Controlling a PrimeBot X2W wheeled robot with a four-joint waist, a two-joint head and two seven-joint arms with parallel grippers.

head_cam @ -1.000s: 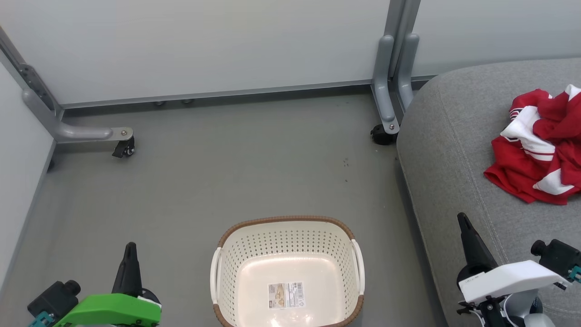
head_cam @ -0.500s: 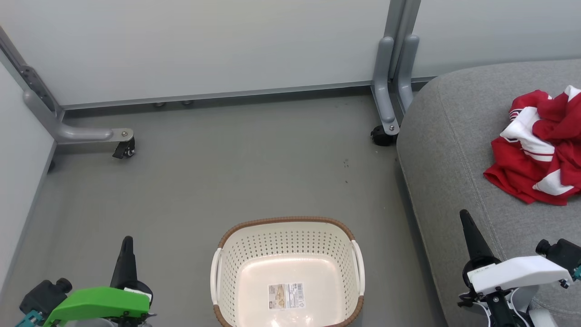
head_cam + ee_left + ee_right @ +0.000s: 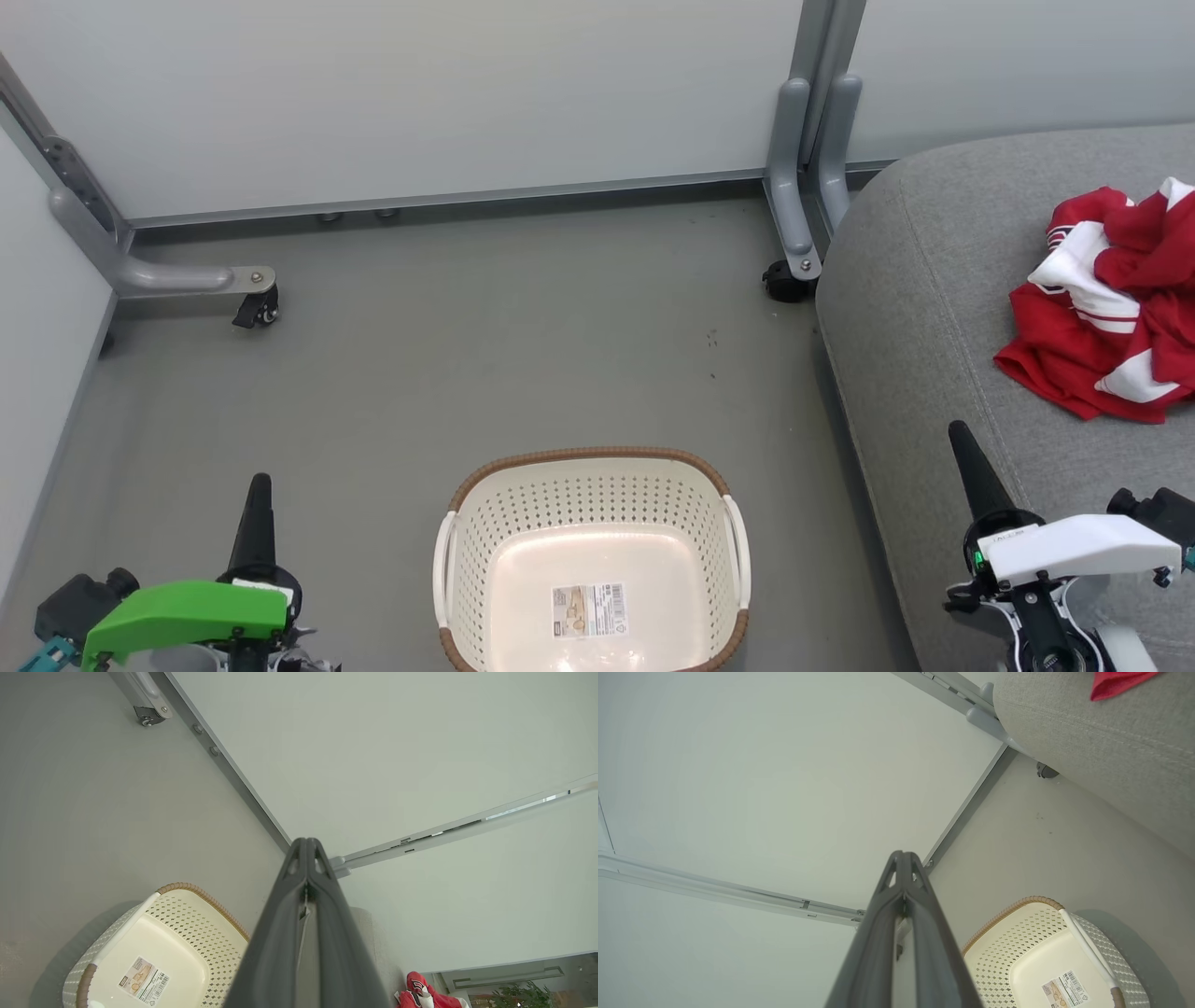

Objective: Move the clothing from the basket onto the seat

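Checking the laundry basket: only its label sticker lay inside. Red-and-white clothing lay heaped on the grey seat, well apart. My left hand and right hand were pinched closed, empty, flanking the basket. Judged best: hold both clear, disturb nothing.

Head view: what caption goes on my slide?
Empty basket on the floor, red clothing on the grey seat, left gripper and right gripper shut.
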